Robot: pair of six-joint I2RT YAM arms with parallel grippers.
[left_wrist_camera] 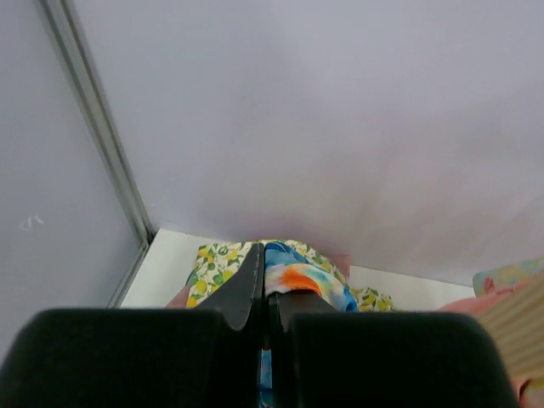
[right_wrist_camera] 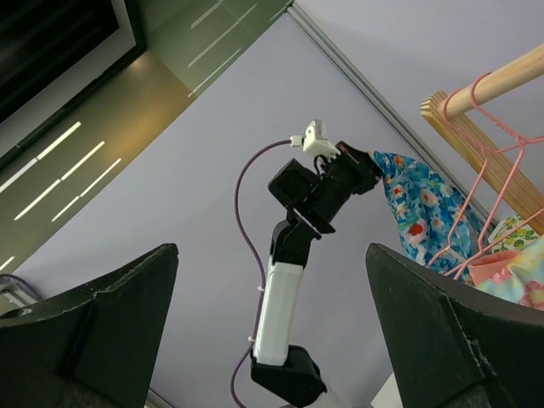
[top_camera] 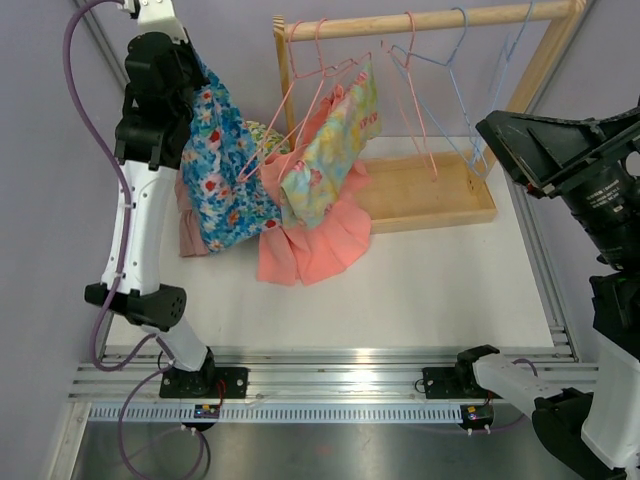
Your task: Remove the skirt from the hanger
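Observation:
A blue floral skirt (top_camera: pixel 213 180) hangs from my left gripper (top_camera: pixel 203 75), which is raised high at the back left and shut on the skirt's top edge. In the left wrist view the closed gripper (left_wrist_camera: pixel 265 285) pinches the blue and orange fabric (left_wrist_camera: pixel 306 279). A pink hanger (top_camera: pixel 290 100) slants from the wooden rod (top_camera: pixel 430 20) down to the skirt; I cannot tell whether it still holds the cloth. My right gripper (top_camera: pixel 497 150) is open and empty, raised at the right. In the right wrist view its gripper (right_wrist_camera: pixel 272 340) is spread wide, with the skirt (right_wrist_camera: pixel 421 212) far beyond.
A yellow-green floral garment (top_camera: pixel 335 145) hangs on another pink hanger over a coral pleated skirt (top_camera: pixel 315 245). A lemon-print cloth (top_camera: pixel 262 133) lies behind. Blue hangers (top_camera: pixel 470 60) hang on the rack, above its wooden base (top_camera: pixel 430 195).

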